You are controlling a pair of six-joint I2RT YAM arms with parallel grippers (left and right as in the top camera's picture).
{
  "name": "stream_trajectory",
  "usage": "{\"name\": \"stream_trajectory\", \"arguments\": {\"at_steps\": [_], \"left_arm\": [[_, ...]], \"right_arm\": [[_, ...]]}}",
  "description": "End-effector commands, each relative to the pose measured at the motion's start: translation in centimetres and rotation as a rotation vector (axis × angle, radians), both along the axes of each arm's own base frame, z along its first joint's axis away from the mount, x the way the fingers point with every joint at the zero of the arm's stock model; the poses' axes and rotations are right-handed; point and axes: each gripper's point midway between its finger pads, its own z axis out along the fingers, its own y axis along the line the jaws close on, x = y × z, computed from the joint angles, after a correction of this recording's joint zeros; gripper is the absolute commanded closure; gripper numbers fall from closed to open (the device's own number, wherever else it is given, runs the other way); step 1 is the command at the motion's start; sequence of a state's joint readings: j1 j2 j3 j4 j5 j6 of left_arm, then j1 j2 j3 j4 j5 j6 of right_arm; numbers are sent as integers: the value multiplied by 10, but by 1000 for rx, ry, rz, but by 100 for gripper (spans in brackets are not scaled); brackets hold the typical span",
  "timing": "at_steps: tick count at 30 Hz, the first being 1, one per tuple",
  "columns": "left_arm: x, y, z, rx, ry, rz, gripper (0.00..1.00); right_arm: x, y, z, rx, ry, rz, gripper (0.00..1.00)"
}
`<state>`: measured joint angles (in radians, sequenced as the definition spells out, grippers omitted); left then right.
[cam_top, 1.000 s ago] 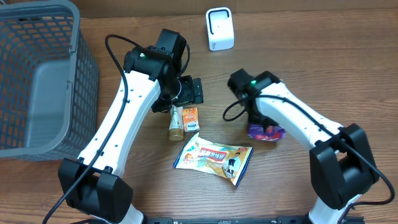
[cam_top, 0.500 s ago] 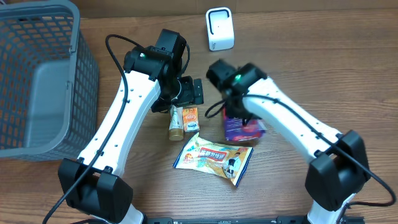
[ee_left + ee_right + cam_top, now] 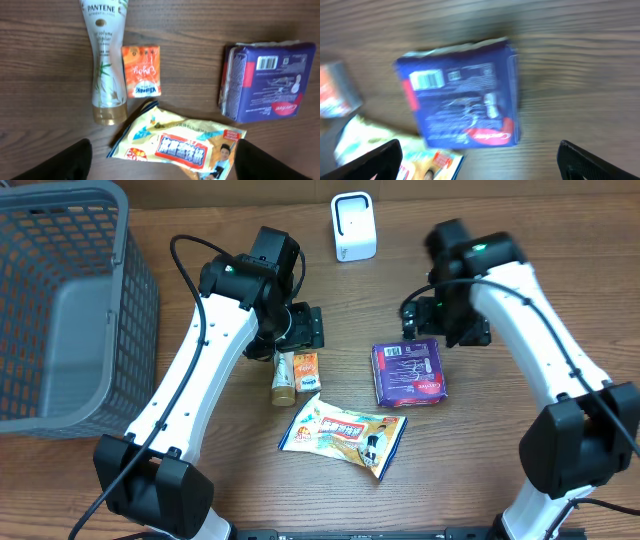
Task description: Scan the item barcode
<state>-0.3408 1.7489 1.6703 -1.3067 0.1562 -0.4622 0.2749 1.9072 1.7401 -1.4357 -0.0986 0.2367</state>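
Right gripper point(image 3: 479, 156) has just let go. A second ago it was clamped on the purple pad pack at the right of centre. Now its fingers stand wide apart at the bottom corners of the wrist view with nothing between them, and the arm has swung to the upper right of the overhead frame.

- Purple pad pack point(image 3: 408, 373) lies flat on the wooden table point(image 3: 520, 240), right of centre, free of both arms. Barcode point(image 3: 266, 62) faces up, near the pack's top edge in the left wrist view.
- White scanner point(image 3: 353, 226) stands at top centre, well apart from the pack.
- Left gripper point(image 3: 165, 161) hovers with its fingers spread, empty, above the Pantene bottle point(image 3: 106, 65), the orange sachet point(image 3: 142, 71) just beside it, and the snack bag point(image 3: 180, 142) below them.
- Grey basket point(image 3: 140, 290) sits at the far left.

My reading: the pack's turn looks finished, or it was set down to show its code. The bottle, sachet and snack bag seem to be next.
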Motion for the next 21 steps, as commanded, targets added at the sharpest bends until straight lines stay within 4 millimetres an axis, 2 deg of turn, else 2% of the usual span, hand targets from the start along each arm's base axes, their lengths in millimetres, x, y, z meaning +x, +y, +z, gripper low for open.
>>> {"name": "stream_trajectory", "arguments": {"at_steps": [1, 7, 10, 15, 19, 21], "left_arm": [[4, 3, -3, 23, -11, 38, 20], [17, 36, -6, 81, -14, 244, 18], [21, 54, -7, 82, -5, 303, 14], [20, 76, -8, 93, 22, 360, 14], [21, 87, -8, 108, 18, 385, 12], [21, 87, -8, 111, 18, 386, 10]], "right_arm": [[-8, 36, 8, 211, 6, 199, 3], [-4, 41, -10, -62, -72, 206, 4], [-2, 48, -23, -214, -141, 190, 4], [-16, 57, -46, -415, -210, 141, 8], [-24, 65, -59, -509, -271, 147, 17], [-27, 69, -66, -545, -295, 159, 25]]}}
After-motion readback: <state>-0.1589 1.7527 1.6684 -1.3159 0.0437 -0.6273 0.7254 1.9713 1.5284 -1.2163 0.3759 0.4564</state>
